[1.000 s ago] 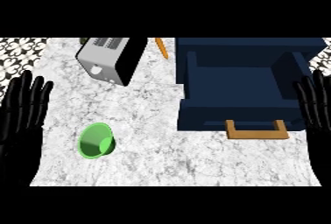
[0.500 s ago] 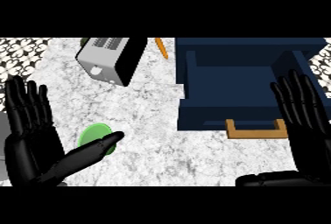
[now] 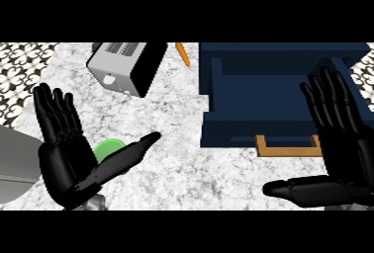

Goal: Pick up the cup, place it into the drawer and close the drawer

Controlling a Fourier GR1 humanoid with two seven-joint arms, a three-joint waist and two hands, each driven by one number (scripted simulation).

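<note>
Lower left, the left hand (image 3: 66,168) spreads unclenched beside the green cup (image 3: 108,148), apparently lining up a grasp; the right hand (image 3: 343,148), likewise released, flanks the open drawer (image 3: 241,133)

Single view, head camera; looks from robot's head, aimed steeply down onto marble counter (image 3: 182,148); near side of counter at lower edge, far side at upper edge; left hand (image 3: 62,163) enters from lower left, right hand (image 3: 343,148) from lower right, not mirrored; both hands close under lens, large in view; toaster (image 3: 128,66) at upper left, blue drawer (image 3: 270,99) at upper right, both reaching upper edge; patterned tiling (image 3: 18,69) shows past counter's left side.
</note>
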